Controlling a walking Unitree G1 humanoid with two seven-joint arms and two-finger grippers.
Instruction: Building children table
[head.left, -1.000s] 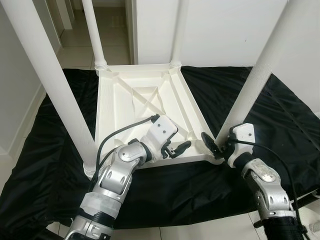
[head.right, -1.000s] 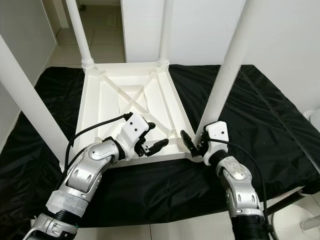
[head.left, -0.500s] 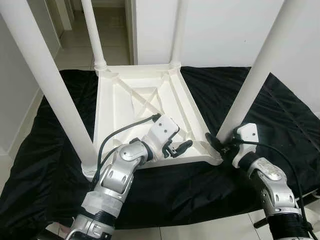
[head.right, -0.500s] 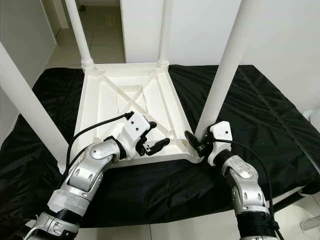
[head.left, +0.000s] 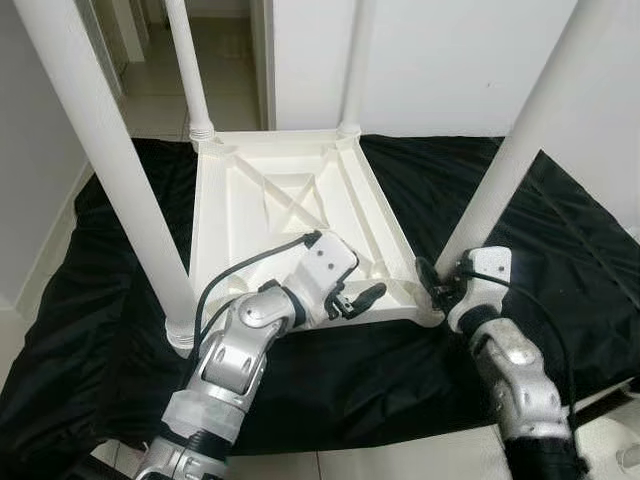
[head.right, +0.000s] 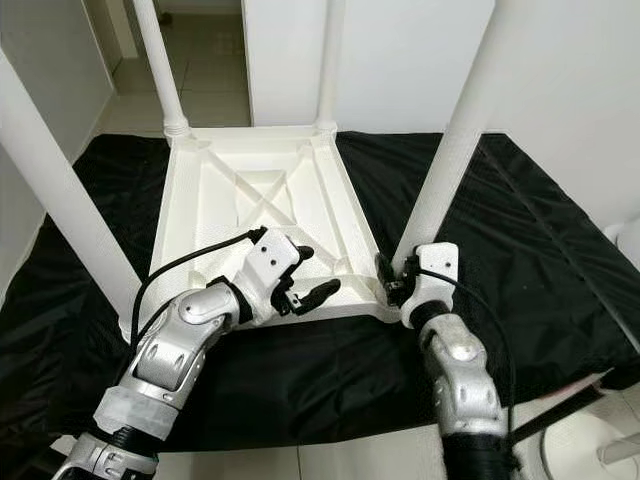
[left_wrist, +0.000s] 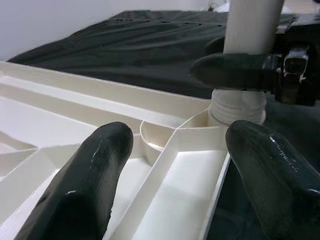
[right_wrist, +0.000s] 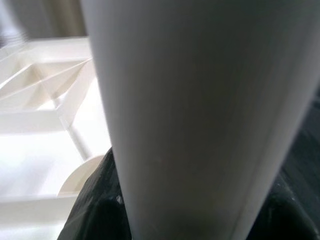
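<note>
The white plastic children's table (head.left: 290, 215) lies upside down on a black sheet (head.left: 560, 240) in the middle of the frame, ribbed underside facing up, and all four legs stand in its corner sockets. Down at the lower right corner, the near right leg (head.left: 510, 165) is the one getting attention: the right gripper (head.left: 440, 283) is at its base, one black finger on either side of the tube just above the socket collar. The right wrist view has that leg right up against the lens, dark fingers at its foot, so the fingers look wrapped around it, though how firmly they press I cannot tell.

The left gripper (head.left: 357, 296) sits over the near rim of the tabletop, lower centre, fingers spread wide and holding nothing. Its wrist view looks between its two fingertips (left_wrist: 85, 185) across the ribs to that same corner socket (left_wrist: 237, 107).

My read: this is the seating of the last leg, late in the build. Next move likely calls for a twist or push straight down along the leg, with the left gripper bracing the rim so the top doesn't slide on the sheet.

Room is tight. The near left leg (head.left: 105, 165) rises close by the left arm, a white wall (head.left: 440, 60) stands just behind the far legs, and bare floor tile (head.left: 400, 455) begins at the sheet's near edge.
</note>
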